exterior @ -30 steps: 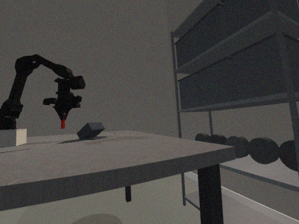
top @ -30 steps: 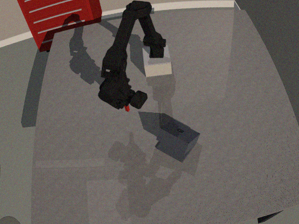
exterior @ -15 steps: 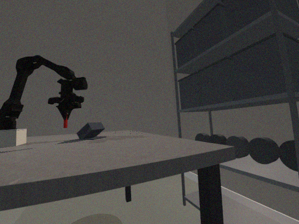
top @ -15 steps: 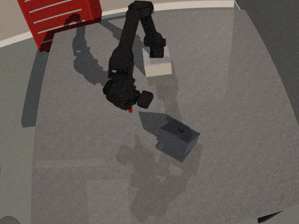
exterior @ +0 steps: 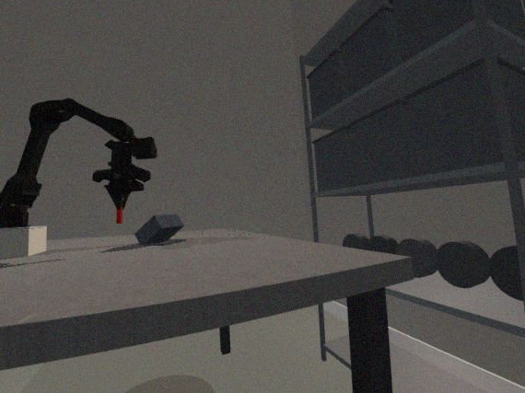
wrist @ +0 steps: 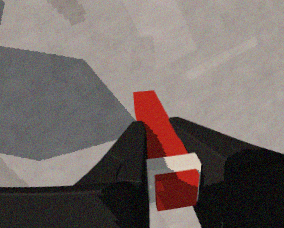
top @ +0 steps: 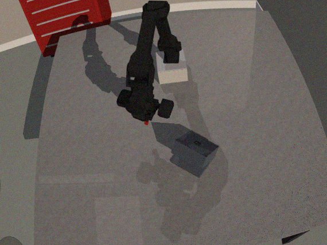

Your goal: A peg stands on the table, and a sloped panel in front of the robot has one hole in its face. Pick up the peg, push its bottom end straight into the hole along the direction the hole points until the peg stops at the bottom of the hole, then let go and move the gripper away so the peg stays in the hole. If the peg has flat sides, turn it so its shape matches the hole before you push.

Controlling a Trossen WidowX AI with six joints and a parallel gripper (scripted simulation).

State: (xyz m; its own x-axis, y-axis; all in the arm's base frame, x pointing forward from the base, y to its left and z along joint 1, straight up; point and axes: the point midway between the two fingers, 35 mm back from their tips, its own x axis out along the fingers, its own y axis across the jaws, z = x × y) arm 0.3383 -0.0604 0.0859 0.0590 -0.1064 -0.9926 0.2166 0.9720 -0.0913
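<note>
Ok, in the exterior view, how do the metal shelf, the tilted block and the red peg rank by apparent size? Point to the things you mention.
1. Metal shelf (exterior: pixel 504 125), largest
2. Tilted block (top: pixel 187 158) (exterior: pixel 157 231)
3. Red peg (top: pixel 146 123) (exterior: pixel 120 215) (wrist: pixel 159 125), smallest
</note>
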